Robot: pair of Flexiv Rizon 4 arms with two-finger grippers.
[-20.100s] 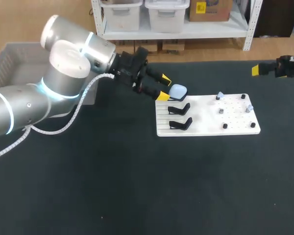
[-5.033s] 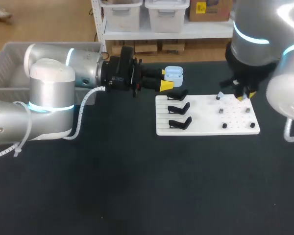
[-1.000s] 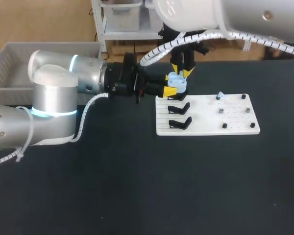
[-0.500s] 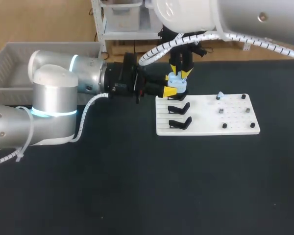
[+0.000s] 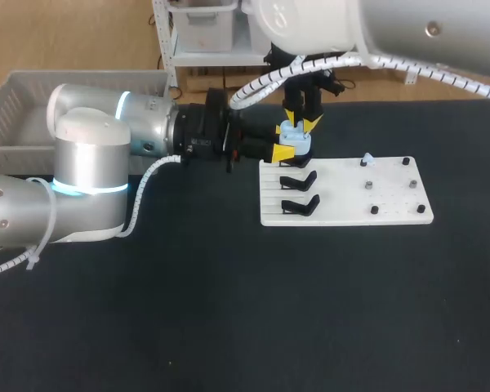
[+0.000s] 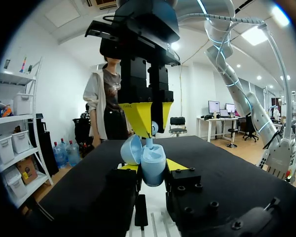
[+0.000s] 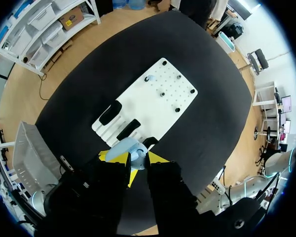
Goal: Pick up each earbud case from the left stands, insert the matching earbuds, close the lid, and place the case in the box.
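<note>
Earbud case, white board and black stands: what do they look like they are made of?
Earbud case: pale blue, apparently smooth hard plastic, with a soft sheen on its rounded shell.
White board: a rigid, flat, matte sheet with rows of small holes. Whether it is plastic or painted is hard to tell.
Black stands: matte black with a moulded, curved shape, so likely plastic.

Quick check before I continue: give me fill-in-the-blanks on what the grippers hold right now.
The left gripper is shut on a blue case whose lid is ___.
The right gripper, directly ___ the case, pinches an earbud.
The grey bin stands on the robot's ___ side.
Missing: open; above; left.
</note>
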